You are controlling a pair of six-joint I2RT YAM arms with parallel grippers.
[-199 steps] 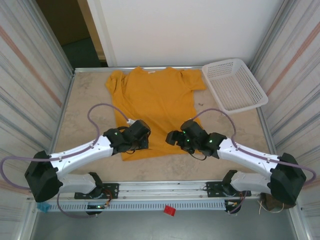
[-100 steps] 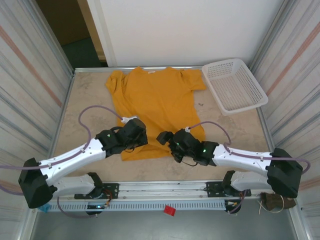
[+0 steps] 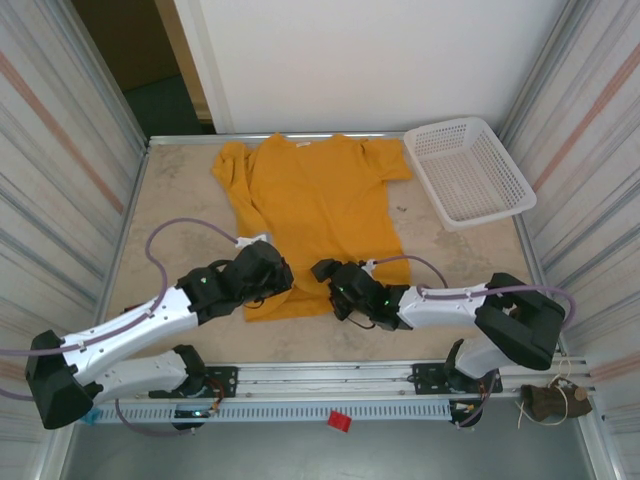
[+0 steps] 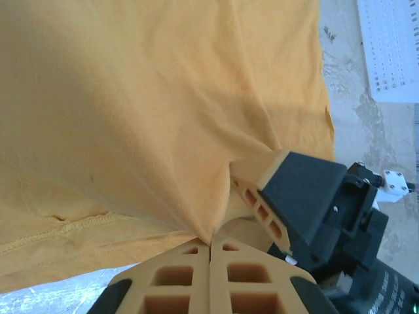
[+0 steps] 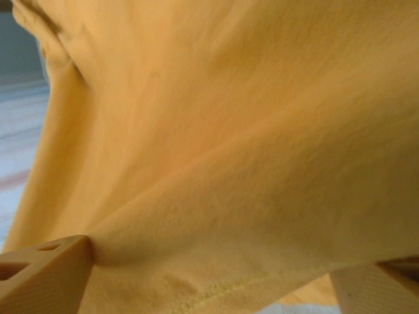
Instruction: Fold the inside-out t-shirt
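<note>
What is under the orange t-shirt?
The pale table shows all around the t-shirt. The surface directly beneath is covered by the cloth, so it cannot be seen.

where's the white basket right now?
Top external view: the white basket sits at the far right corner of the table, right beside the nearest sleeve of the t-shirt.

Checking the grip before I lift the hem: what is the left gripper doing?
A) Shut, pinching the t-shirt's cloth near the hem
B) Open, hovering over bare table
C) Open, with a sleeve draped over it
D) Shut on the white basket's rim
A: in the left wrist view the left gripper has its two fingers pressed together, with a tuck of the t-shirt drawn in between their tips, just above the stitched hem.
</note>
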